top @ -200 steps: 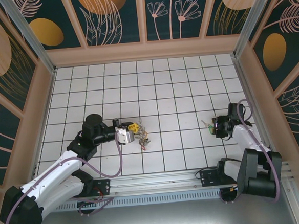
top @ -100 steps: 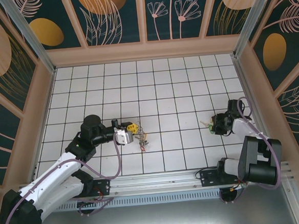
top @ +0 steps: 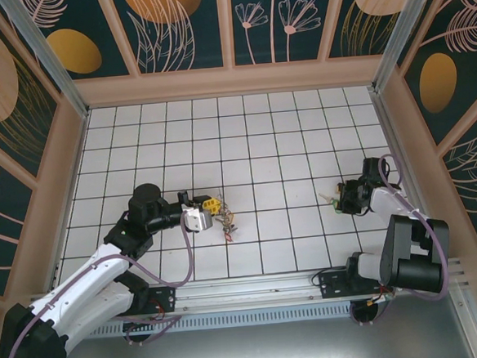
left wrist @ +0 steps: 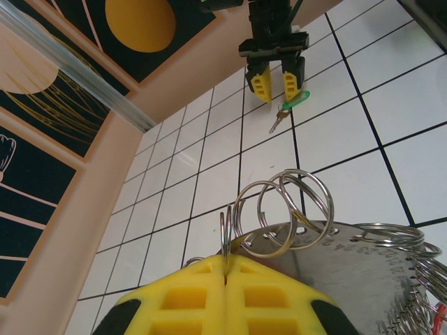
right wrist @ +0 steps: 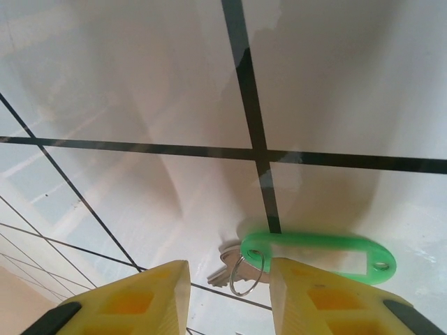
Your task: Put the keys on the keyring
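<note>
The left gripper (left wrist: 227, 271) has its yellow fingers (left wrist: 276, 296) pressed tight together, pinching one wire loop of the keyring (left wrist: 293, 206). The keyring's steel rings and a round metal plate (left wrist: 335, 262) fan out just past the fingertips. The right gripper (right wrist: 227, 279) stands partly open and grips nothing. The green-tagged key (right wrist: 318, 252) lies flat on the tiled floor (right wrist: 335, 84) just ahead of its tips, blade and small ring in the gap, tag stretching in front of one finger.
</note>
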